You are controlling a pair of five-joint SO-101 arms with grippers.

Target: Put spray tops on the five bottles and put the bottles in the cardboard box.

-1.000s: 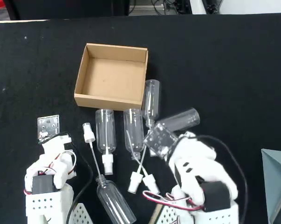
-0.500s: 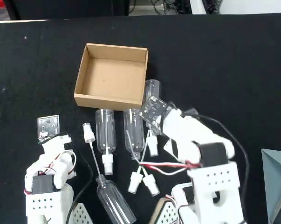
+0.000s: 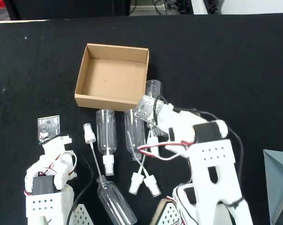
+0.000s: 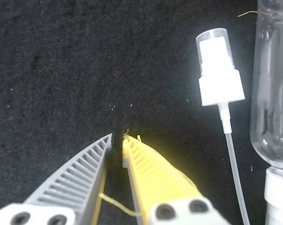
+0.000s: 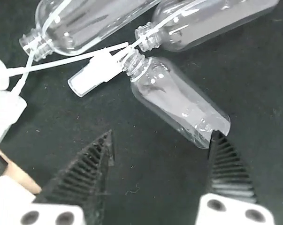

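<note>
The cardboard box [image 3: 88,77] stands open at the back of the black table. Clear bottles lie in front of it: one [image 3: 106,130] with a spray top fitted, another [image 3: 133,125] beside it, one [image 3: 154,88] by the box's corner, one [image 3: 116,202] near the front edge. My right gripper [image 5: 160,146] is open, its right finger by the base of a tilted open-necked bottle [image 5: 179,101], just short of it. My right arm [image 3: 188,129] covers that bottle from above. My left gripper [image 4: 117,138] is shut on nothing, close to a loose spray top [image 4: 218,75].
Two more loose spray tops [image 3: 143,183] with long tubes lie between the arms' bases, and another [image 5: 96,75] rests by the bottle necks. A grey-blue object [image 3: 278,183] sits at the right edge. The left arm [image 3: 49,164] rests at the front left.
My right arm has swung forward and left from near its base, out over the tilted bottle toward the box. The left arm has kept still.
</note>
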